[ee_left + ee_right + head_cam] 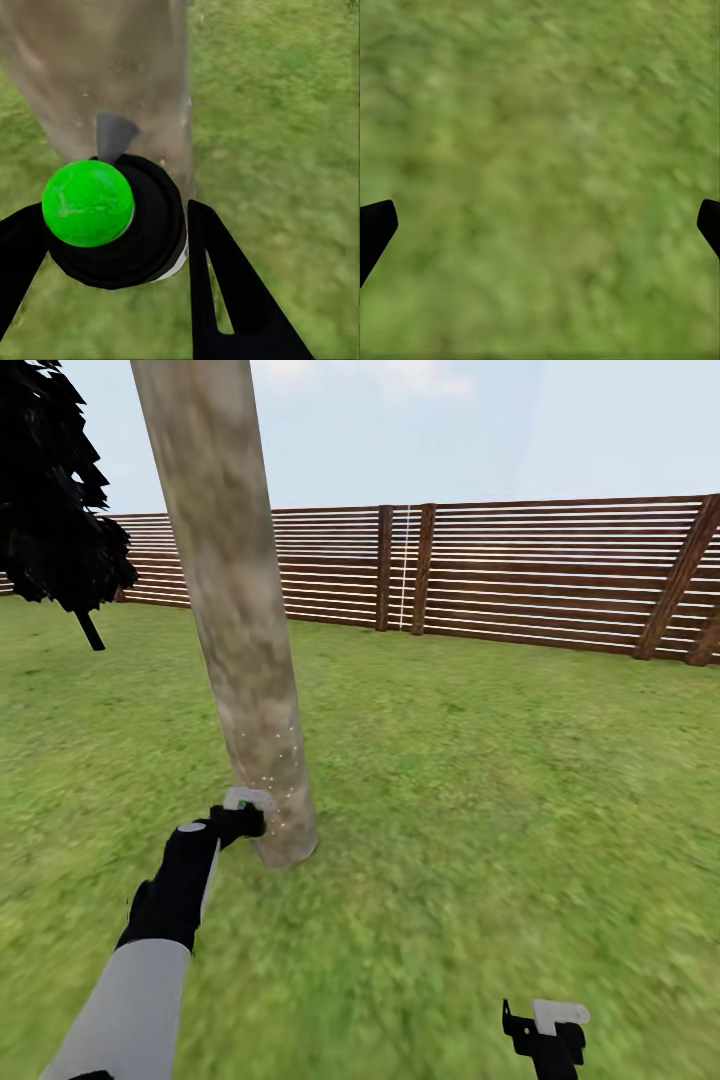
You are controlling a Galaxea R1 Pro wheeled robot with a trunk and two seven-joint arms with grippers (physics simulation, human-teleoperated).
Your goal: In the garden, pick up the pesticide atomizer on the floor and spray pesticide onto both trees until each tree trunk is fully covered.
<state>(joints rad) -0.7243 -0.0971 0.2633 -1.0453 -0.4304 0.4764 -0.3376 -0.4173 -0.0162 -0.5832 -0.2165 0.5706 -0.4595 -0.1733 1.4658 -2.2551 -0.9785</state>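
Observation:
A tall tree trunk (230,590) with mottled grey-tan bark rises from the garden lawn (480,780), slightly flared at its base. My left gripper (240,818) is low beside that base, shut on the pesticide atomizer (120,225). It is a small black bottle whose top looks bright green, with its nozzle toward the trunk (97,67). Fine whitish pesticide specks (272,765) dot the lower bark just above the gripper. At the lower right, my right gripper (545,1030) hangs open over bare grass, its fingertips (375,225) wide apart with nothing between them.
A brown horizontal-slat wooden fence (520,575) closes the lawn at the back. A near-black narrow tree (55,510) stands at the far left. Grass stretches wide to the right of the trunk.

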